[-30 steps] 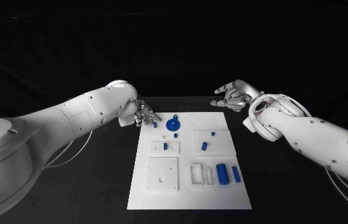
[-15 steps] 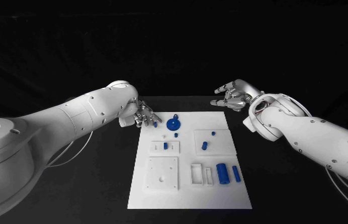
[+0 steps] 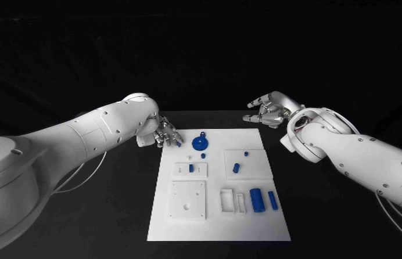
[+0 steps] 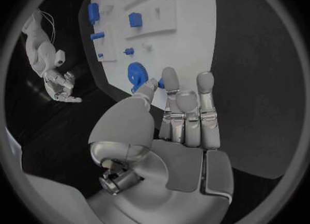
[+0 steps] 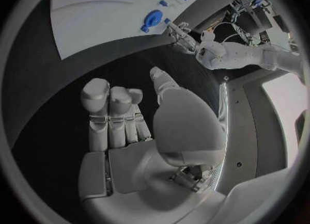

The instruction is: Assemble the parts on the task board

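Observation:
The white task board (image 3: 218, 224) lies in the middle of the table. My left hand (image 3: 167, 133) hovers at its far left corner and reaches to pinch a small blue peg (image 3: 178, 144) between thumb and a finger; the peg (image 4: 160, 83) shows at the fingertips in the left wrist view. Just beside it stands a round blue disc (image 3: 199, 143) (image 4: 137, 73). My right hand (image 3: 268, 112) hangs over the black table beyond the board's far right corner, fingers apart, holding nothing (image 5: 123, 115).
On the board are a tiny blue peg (image 3: 203, 156), a blue piece in a white block (image 3: 191, 168), two small blue pieces (image 3: 236, 168) on a raised pad, a thick blue cylinder (image 3: 257, 201), a slim one (image 3: 272, 200) and a white square plate (image 3: 187, 201).

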